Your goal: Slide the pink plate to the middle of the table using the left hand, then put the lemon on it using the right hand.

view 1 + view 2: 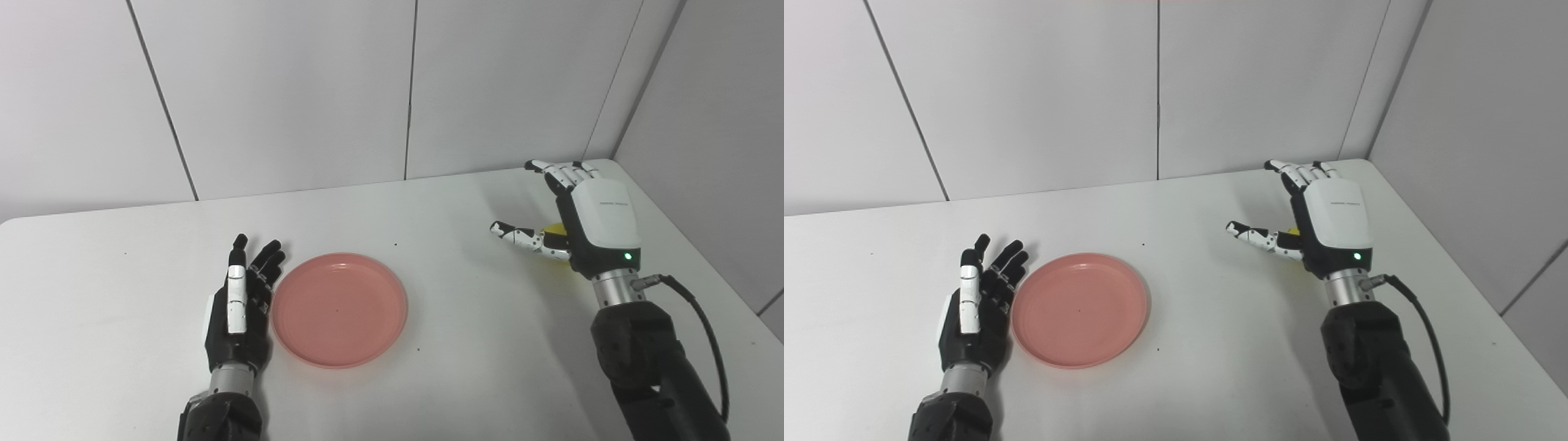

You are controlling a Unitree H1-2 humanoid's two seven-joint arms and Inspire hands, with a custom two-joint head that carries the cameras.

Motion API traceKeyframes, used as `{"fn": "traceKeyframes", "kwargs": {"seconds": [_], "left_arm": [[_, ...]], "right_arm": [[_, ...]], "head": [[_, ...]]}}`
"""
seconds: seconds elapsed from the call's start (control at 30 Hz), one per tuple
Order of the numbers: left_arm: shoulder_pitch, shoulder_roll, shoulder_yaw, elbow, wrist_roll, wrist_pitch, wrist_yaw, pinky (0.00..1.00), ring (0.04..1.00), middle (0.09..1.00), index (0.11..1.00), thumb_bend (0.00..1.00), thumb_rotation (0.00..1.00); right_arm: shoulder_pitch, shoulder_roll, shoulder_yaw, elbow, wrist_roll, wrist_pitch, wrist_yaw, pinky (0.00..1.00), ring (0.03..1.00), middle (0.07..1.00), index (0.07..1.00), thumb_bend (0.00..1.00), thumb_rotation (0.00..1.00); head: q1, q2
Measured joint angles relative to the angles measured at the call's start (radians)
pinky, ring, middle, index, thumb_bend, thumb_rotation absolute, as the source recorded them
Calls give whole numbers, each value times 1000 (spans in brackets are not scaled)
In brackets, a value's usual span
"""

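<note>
A pink plate point(339, 309) is seen lying flat on a white table point(429, 380). Just left of the plate, the left hand point(240, 305) is held edge-on with fingers spread and nothing in it, apparently placed for pushing. Well right of the plate, the right hand point(582, 223) is opened over the lemon point(554, 231), which is mostly hidden beneath it, probably for grasping. Small grey lettering on that hand's white cover cannot be read.

Left hand point(239, 303) rests spread against the pink plate point(339, 308); right hand point(582, 217), fingers apart, hovers over the lemon point(556, 231) far right
</note>
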Motion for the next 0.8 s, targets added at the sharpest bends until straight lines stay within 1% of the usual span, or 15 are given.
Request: {"fn": "traceKeyframes", "kwargs": {"seconds": [0.17, 0.2, 0.43, 0.57, 0.63, 0.67, 0.73, 0.8], "left_arm": [[0, 1, -1, -2, 0, 3, -1, 961, 862, 822, 985, 715, 808], [0, 1, -1, -2, 0, 4, -1, 966, 868, 829, 989, 709, 812], [0, 7, 0, -1, -1, 4, -8, 948, 862, 822, 984, 708, 809], [0, 8, 1, -1, -1, 4, -12, 951, 865, 828, 986, 713, 807], [0, 8, 1, -1, -1, 4, -13, 952, 866, 829, 989, 712, 812], [0, 8, 1, -1, -1, 4, -13, 958, 867, 831, 990, 712, 818], [0, 10, -1, -1, 0, 4, -14, 963, 867, 832, 991, 713, 823], [0, 11, -1, -1, 0, 4, -16, 961, 865, 832, 990, 711, 824]], "right_arm": [[-10, -3, -10, 30, -17, 51, 0, 801, 736, 749, 735, 840, 817], [-11, -5, -13, 35, -19, 54, 0, 789, 729, 742, 729, 838, 802], [-18, -35, -15, 91, -23, 57, -10, 758, 714, 735, 722, 847, 812], [-31, -49, -3, 127, -37, 67, -14, 725, 710, 731, 717, 848, 790], [-38, -54, -1, 135, -33, 69, -14, 683, 700, 725, 713, 851, 774], [-43, -56, -1, 141, -22, 68, -18, 634, 687, 720, 709, 851, 766], [-57, -61, -1, 169, 0, 68, -29, 570, 668, 719, 707, 851, 762], [-60, -71, 0, 189, 17, 68, -31, 550, 663, 724, 708, 850, 765]], "head": [[-2, 2], [-3, 2], [-8, 2], [-11, 2], [-11, 2], [-11, 2], [-11, 3], [-11, 3]]}}
